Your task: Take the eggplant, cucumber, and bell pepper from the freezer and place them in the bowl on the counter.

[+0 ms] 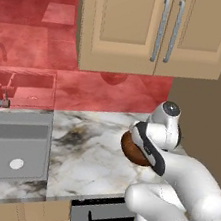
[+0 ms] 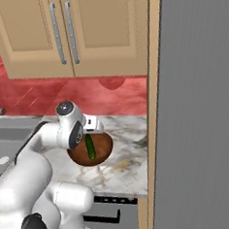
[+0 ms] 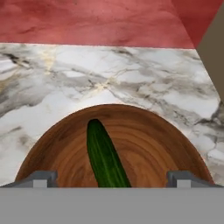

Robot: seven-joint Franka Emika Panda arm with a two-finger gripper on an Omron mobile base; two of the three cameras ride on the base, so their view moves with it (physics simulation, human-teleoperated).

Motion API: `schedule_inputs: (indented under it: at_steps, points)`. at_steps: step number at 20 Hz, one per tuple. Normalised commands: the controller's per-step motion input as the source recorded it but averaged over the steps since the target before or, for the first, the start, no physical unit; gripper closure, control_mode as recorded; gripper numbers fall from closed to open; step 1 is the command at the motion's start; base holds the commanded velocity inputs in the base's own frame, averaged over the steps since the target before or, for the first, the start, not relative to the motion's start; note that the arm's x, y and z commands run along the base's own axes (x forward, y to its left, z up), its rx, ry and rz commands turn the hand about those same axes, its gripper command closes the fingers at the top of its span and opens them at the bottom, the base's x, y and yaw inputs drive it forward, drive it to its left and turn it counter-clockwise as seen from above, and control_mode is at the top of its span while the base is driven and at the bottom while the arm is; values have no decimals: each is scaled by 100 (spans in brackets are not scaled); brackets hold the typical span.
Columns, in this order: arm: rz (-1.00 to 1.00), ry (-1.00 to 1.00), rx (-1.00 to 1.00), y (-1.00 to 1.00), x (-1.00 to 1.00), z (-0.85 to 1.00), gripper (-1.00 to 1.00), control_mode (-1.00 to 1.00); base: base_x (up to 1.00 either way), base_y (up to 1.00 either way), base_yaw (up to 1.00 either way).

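Green cucumber (image 3: 104, 157) lay inside the bowl (image 3: 144, 144), along its reddish-brown floor, one end pointing toward the far rim, the other end running under the bottom edge of the hand view. Bowl sat on the marble counter (image 1: 91, 150), close to the tan side panel next to the freezer (image 2: 199, 119), well apart from the steel sink (image 1: 10, 150). Gripper (image 3: 113, 178) was released: both fingertips (image 3: 41, 177) stood wide apart just over the bowl's near rim, with the cucumber between them but not pinched; nothing was held. In the right base view the hand hung directly above the bowl, wrist bent down, and the cucumber was visible just below it; in the left base view the arm covered most of the bowl, leaving only a brown edge. Judgement on progress: one of three items looked delivered, the cucumber. No eggplant or bell pepper was visible in the bowl or on the counter, so I took those two as outstanding. Freezer door appeared as a flat grey face filling the right side of the right base view; couldn't tell from this angle whether it was shut or ajar, and the shelves weren't visible. Remaining work as I read it: lift clear of the bowl, go to the freezer, fetch the other two vegetables one at a time, drop each in the same bowl.
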Motion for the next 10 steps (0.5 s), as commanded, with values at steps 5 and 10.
schedule_inputs:
  at_steps: [5, 10]
  points:
    - [0, 0, 0, -20, -59, 51, -100, -100, 0, 0, 0]
    - [-1, 0, 0, -7, -73, 44, -100, -100, 0, 0, 0]
